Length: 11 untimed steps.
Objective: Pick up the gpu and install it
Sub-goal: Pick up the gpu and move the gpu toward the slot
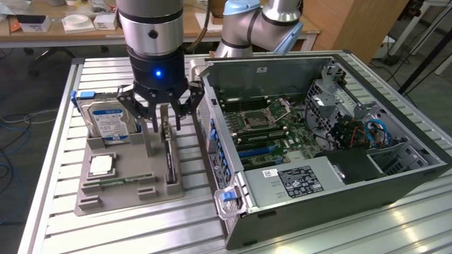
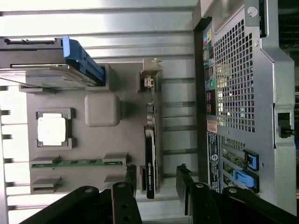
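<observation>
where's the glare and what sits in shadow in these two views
Exterior view: glare streaks the table slats in front of the computer case, whose far interior is dim; a blue light glows above the gripper. Wrist view: the slats wash out white, the gpu looks dark.

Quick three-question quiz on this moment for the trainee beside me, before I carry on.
1. True or false: the graphics card is already seated inside the computer case.
2. Pick one. The jaws are: A) shut on the graphics card; B) open, just over the graphics card; C) open, down inside the computer case.
3. What stands upright in the grey tray, on the exterior view's left of the graphics card?

Key: 1 false, it stands on edge in the grey tray. 2 B. 3 the hard drive.
</observation>
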Each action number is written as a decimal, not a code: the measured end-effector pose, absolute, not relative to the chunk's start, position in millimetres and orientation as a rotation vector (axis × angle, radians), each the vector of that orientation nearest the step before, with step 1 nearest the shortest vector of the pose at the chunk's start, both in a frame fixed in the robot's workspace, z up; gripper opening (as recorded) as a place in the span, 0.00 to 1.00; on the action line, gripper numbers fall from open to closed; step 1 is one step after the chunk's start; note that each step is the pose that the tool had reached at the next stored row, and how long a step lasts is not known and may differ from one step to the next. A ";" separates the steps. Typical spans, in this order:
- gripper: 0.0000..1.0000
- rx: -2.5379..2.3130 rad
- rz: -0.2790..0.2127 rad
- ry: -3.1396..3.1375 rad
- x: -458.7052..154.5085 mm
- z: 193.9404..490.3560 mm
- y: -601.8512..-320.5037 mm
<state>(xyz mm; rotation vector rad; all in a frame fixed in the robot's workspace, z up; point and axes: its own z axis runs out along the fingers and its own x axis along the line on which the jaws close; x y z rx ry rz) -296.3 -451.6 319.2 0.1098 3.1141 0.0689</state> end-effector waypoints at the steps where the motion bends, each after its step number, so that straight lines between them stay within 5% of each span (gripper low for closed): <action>1: 0.47 0.110 0.069 3.114 -296.3 317.7 -451.8; 11: 0.47 0.110 0.069 3.114 -296.2 305.7 -453.0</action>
